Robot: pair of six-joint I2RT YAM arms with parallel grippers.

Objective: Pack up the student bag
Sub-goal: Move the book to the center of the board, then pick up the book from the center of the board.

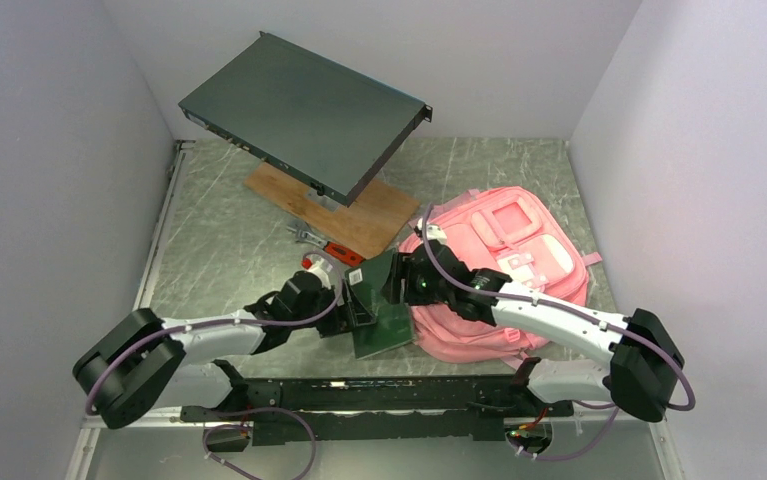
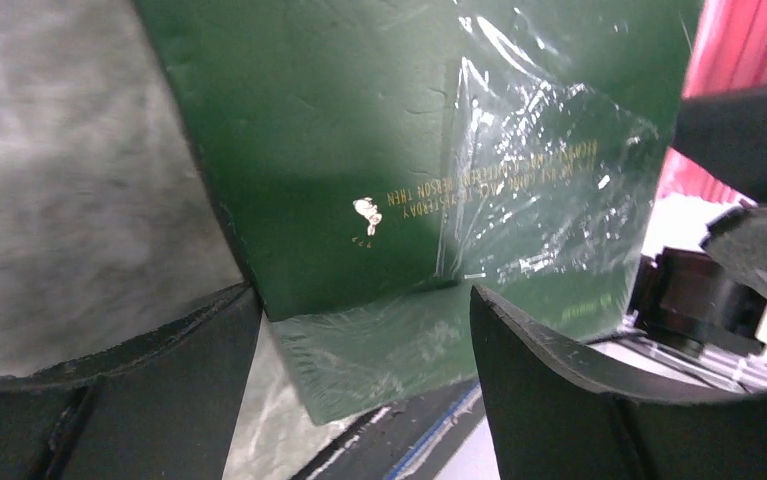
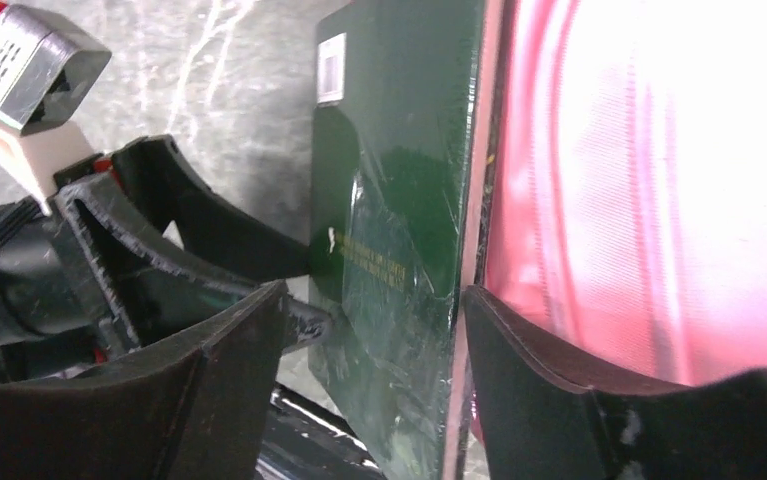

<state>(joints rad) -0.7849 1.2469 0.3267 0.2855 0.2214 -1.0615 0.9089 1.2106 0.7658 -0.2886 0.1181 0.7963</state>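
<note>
A veined grey-green stone-look table (image 1: 229, 250) carries a flat dark metal rack-style case (image 1: 304, 110), propped at a tilt over a brown wooden board (image 1: 371, 218) at the far side. The student bag (image 1: 534, 235), a large soft pink fabric backpack, lies right of centre, under the right arm. Against its left edge stands a thin dark green hardback book in clear plastic wrap (image 1: 387, 322), tilted, with gold lettering on the cover.

The right gripper (image 3: 374, 290) straddles the book's edge with its jaws wider than the book is thick, one finger on the cover side and one against the pink fabric side, with no clamp visible. The left gripper (image 2: 359, 300) faces the cover with its jaws spread wide, a fingertip (image 3: 309, 322) touching or nearly touching it.

A small silver metal tool (image 1: 302, 235) and a small red object (image 1: 342, 252) lie just beyond the left gripper.
</note>
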